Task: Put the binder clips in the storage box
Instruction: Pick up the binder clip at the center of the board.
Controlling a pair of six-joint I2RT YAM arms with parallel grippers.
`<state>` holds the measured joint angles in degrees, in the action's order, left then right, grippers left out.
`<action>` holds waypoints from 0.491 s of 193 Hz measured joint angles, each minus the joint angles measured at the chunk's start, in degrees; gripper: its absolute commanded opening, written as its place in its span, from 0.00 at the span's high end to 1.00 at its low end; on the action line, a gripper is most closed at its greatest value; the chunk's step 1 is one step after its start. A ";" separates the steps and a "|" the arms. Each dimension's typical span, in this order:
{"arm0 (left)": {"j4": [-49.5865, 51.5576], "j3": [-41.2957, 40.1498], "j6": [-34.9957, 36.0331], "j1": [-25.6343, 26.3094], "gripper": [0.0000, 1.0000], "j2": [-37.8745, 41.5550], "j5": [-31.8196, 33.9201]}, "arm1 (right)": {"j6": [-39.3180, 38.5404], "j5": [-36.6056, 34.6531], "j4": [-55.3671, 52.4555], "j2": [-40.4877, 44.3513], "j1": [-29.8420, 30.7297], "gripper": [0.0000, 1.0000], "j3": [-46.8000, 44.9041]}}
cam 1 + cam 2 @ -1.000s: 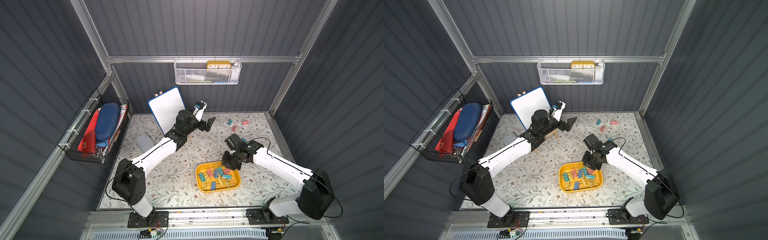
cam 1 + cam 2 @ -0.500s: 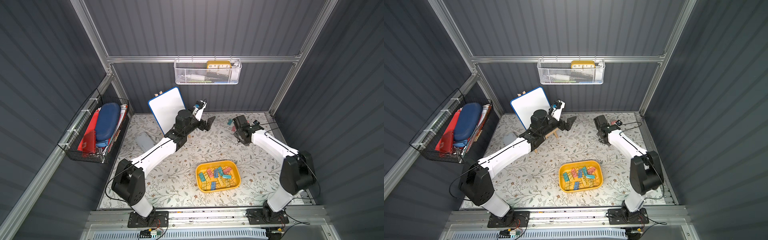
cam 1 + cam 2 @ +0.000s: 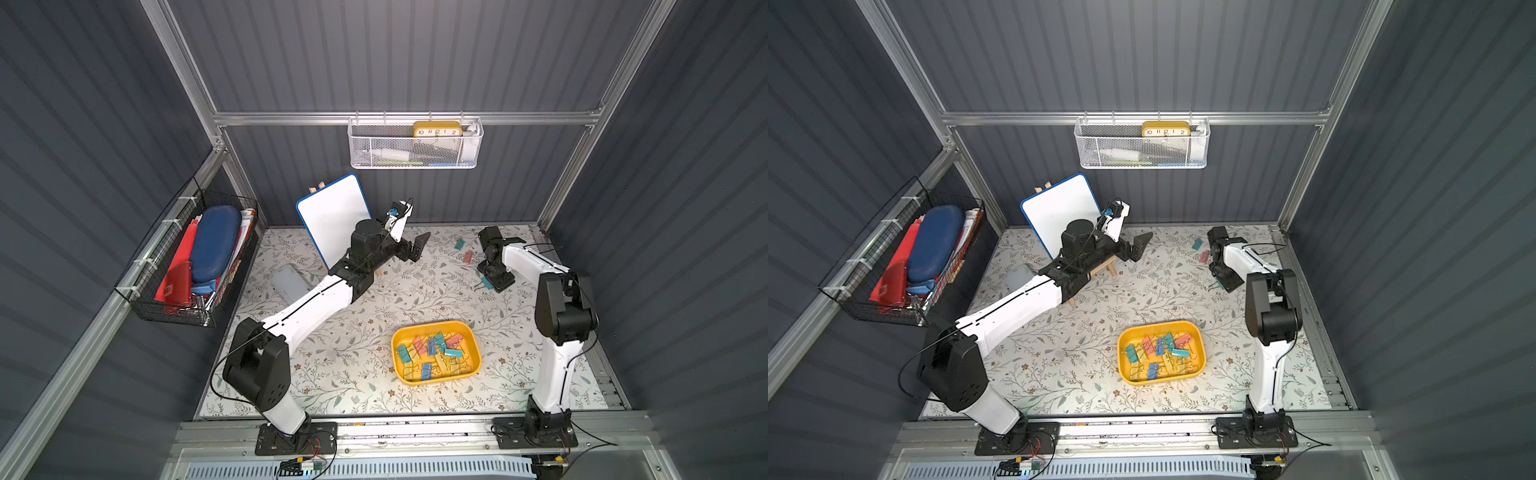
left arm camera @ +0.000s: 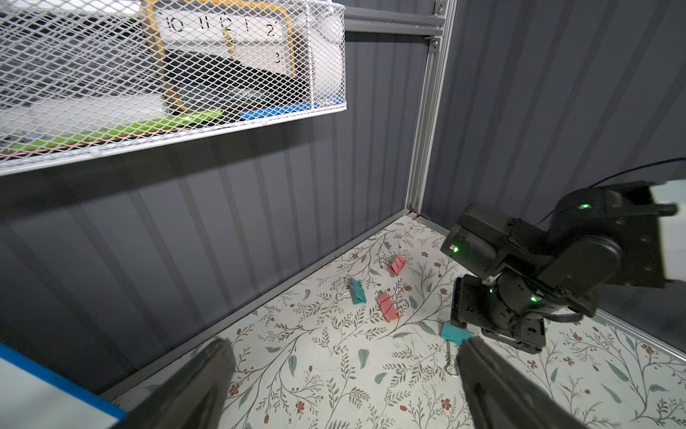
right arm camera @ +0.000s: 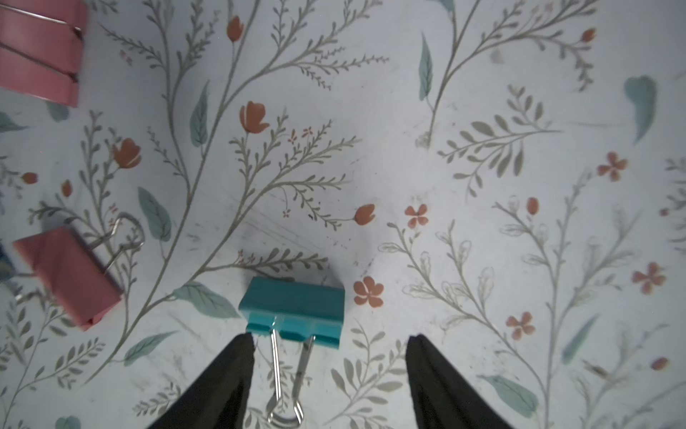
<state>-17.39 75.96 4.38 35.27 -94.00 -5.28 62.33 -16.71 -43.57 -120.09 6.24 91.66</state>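
Roughly straddled the wire handles (image 5: 275, 371) of the teal binder clip (image 5: 293, 308) with the parted, empty jaws of the right gripper (image 5: 332, 340), clip body crosswise, storage box (image 3: 435, 323) at seven o'clock from it; held the farther left gripper (image 4: 343, 343) wide, idle.

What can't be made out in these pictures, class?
- Clips in the tray: top views, too small and overlapping to count.
- One pink clip: right wrist view, cut off by the edge.
- Grey box: top views, partly behind the left arm.
- Clock: top views, lower part behind basket mesh.
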 measured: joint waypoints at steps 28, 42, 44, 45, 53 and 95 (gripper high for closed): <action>0.00 0.00 0.02 0.00 0.01 0.00 0.00 | -2.21 2.12 -0.46 -2.10 -0.66 0.22 1.92; 0.00 0.00 0.02 0.00 0.01 0.00 0.00 | -2.54 2.69 -0.87 -2.10 -0.50 0.22 2.36; 0.00 0.00 0.02 0.00 0.01 0.00 0.00 | -2.58 2.75 -0.87 -2.10 -0.50 0.22 2.36; 0.00 0.00 0.00 0.00 0.01 0.00 0.00 | -2.62 2.93 -0.87 -2.10 -0.50 0.22 2.36; 0.00 0.00 0.00 0.00 0.01 0.00 0.00 | -2.60 3.74 -0.94 -2.10 -0.48 0.21 2.38; 0.00 0.00 0.02 0.00 0.01 0.00 0.00 | -1.62 7.54 -0.46 -2.12 -0.46 0.08 2.05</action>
<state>-17.39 75.96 4.40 35.27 -94.00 -5.28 60.71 -9.17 -44.03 -122.21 5.78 93.71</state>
